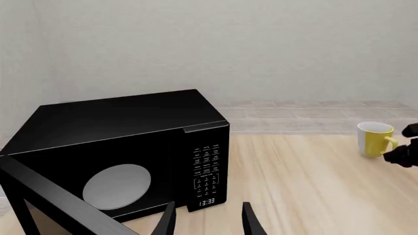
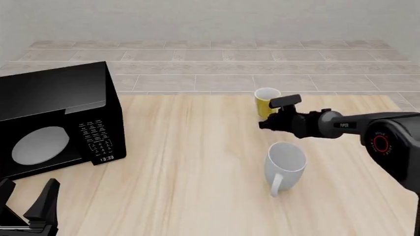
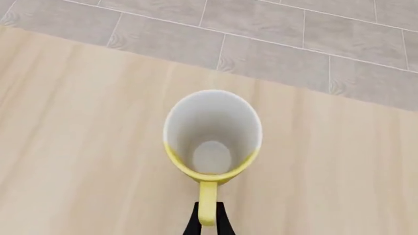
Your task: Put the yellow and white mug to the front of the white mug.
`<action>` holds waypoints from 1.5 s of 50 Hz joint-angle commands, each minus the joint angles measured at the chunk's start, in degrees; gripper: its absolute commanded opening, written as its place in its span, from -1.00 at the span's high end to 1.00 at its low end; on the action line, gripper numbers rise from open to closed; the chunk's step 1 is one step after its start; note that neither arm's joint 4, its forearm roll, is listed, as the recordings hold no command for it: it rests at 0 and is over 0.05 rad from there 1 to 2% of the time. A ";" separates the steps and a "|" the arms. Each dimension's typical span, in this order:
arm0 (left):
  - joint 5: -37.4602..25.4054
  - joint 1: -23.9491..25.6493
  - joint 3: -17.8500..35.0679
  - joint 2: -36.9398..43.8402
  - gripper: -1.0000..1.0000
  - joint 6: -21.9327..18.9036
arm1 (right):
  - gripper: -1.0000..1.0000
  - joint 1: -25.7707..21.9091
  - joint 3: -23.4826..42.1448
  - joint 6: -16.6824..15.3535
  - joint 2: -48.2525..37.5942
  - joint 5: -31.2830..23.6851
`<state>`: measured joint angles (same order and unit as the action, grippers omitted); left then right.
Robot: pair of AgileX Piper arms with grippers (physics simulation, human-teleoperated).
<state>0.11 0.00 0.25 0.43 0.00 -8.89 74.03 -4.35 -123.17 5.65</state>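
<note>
Yellow and white mug (image 2: 265,102): small, glossy cylinder, white inside, upright at far right of bench (image 2: 190,162); right tool (image 3: 207,221) clamped on its handle. White mug (image 2: 285,165): taller, plain, nearer, apart. Black microwave (image 2: 52,120), door open, far left. Left tool (image 1: 207,218): spread wide, holding nothing. Pale wood bench; grey tiled floor (image 2: 210,64).

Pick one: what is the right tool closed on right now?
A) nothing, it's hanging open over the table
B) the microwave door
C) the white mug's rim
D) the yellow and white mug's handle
D: in the right wrist view the right tool has its two fingers pinched on the yellow handle of the yellow and white mug, while in the front view the white mug stands apart, nearer the camera.
</note>
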 commanded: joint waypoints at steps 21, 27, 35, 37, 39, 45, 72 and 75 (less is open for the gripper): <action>0.00 0.00 0.00 0.00 -1.00 0.00 | 1.00 1.10 1.30 0.68 -4.91 0.69; 0.00 0.00 0.00 0.00 -1.00 0.00 | 1.00 1.36 1.27 0.60 -5.27 0.98; 0.00 0.00 0.00 0.00 -1.00 0.00 | 1.00 1.36 1.10 0.41 -4.63 0.74; 0.00 0.00 0.00 0.00 -1.00 0.00 | -1.00 1.29 0.91 0.52 -4.28 0.71; 0.00 0.00 0.00 0.00 -1.00 0.00 | -1.00 1.39 0.91 0.47 -4.10 0.79; 0.00 0.00 0.00 0.00 -1.00 0.00 | -1.00 1.38 -0.04 0.28 -3.09 1.11; 0.00 0.00 0.00 0.00 -1.00 0.00 | -1.00 0.57 -8.52 0.22 8.99 2.90; 0.00 0.00 0.00 0.00 -1.00 0.00 | -1.00 0.13 -11.11 0.20 11.54 3.90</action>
<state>0.11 0.00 0.25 0.43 0.00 -7.96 68.00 -4.10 -117.35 7.93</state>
